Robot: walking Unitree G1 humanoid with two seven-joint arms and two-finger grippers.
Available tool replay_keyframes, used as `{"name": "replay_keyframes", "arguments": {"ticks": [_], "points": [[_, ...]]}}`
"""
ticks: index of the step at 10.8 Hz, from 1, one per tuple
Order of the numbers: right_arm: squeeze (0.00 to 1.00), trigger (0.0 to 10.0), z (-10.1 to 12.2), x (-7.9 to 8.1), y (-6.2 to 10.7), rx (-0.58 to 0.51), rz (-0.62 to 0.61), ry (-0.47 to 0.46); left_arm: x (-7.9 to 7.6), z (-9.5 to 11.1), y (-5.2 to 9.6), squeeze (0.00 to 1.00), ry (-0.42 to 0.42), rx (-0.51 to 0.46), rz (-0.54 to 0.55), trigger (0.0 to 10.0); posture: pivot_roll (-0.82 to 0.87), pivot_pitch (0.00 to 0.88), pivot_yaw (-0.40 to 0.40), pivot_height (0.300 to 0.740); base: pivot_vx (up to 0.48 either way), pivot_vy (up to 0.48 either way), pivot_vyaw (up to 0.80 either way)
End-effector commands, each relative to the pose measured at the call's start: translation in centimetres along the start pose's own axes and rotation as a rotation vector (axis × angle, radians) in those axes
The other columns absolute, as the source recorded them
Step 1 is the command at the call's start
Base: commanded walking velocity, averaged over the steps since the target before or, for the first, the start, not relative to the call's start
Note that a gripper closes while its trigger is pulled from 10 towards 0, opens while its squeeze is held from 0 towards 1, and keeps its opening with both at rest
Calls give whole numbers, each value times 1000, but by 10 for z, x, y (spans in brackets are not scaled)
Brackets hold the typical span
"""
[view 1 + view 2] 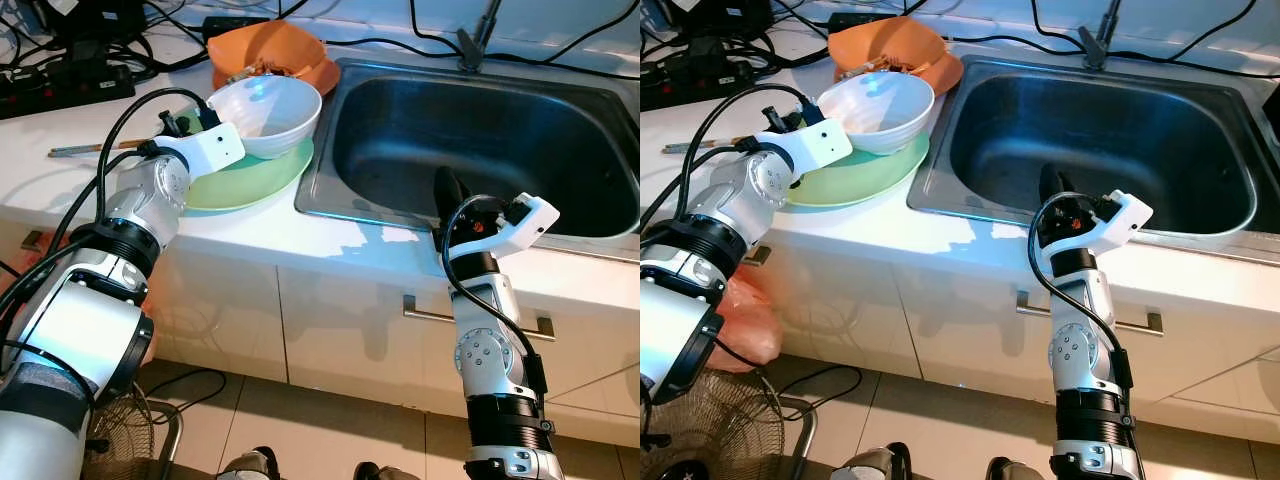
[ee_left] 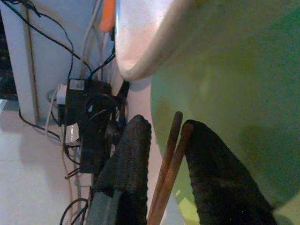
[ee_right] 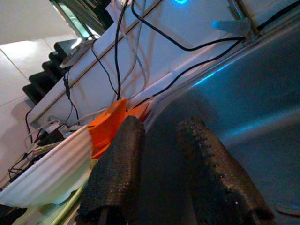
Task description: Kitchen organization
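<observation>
Reaching over the front edge of the white worktop, the left claw sits beside the pale green round plate, its two black fingers parted around a pair of brown wooden chopsticks whose far ends lie on the worktop towards its left edge. A white ribbed bowl rests on that plate, and just behind it, against the sink's rear left corner, sits a crumpled orange plastic bag. Black cables and a power strip crowd the worktop's back left corner. The right claw hangs over the front rim of the stainless steel sink, its fingers parted and holding nothing, pointing into the basin.
</observation>
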State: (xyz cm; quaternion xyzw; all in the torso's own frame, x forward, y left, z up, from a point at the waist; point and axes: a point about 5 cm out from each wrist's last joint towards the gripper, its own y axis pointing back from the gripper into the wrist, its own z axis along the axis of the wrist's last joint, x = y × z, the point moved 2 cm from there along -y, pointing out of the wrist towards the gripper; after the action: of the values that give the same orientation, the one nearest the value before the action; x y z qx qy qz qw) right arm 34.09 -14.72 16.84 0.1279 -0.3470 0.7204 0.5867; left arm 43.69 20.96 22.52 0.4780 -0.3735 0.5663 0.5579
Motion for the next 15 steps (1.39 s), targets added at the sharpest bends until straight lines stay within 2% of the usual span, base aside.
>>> {"name": "replay_keyframes", "arguments": {"ticks": [1,2,5,6,10,12,13,14,15], "points": [[0,10000,-9,-12,7,38,-60,-14,-36,-19,4,0,-17,80,-106,3020,109,141,-11,740,0,0,0],[0,10000,-9,-11,7,38,-59,-14,-36,-19,4,0,-9,85,-93,10000,110,140,-11,740,0,0,0],[0,10000,-9,-12,8,41,-58,-16,-32,-23,4,0,-7,109,-59,10000,110,140,-11,740,0,0,0],[0,10000,-10,-11,8,42,-58,-17,-31,-23,4,0,-8,109,-53,0,112,140,-12,740,0,0,0],[0,10000,-10,-11,7,44,-59,-20,-20,-26,5,0,-19,125,-5,0,118,146,-15,740,0,0,0],[0,10000,-10,-11,7,43,-60,-21,-9,-26,5,0,-22,127,41,0,116,145,-13,740,0,0,0],[0,10000,-11,-12,7,44,-63,-22,1,-25,5,0,-48,126,83,10000,117,145,-11,740,0,0,0],[0,10000,-12,-12,8,45,-63,-23,10,-23,5,0,-78,121,118,10000,117,144,-12,740,0,0,0],[0,10000,-12,-12,8,46,-64,-25,34,-13,8,0,-120,92,197,10000,120,144,-12,740,0,0,0]]}}
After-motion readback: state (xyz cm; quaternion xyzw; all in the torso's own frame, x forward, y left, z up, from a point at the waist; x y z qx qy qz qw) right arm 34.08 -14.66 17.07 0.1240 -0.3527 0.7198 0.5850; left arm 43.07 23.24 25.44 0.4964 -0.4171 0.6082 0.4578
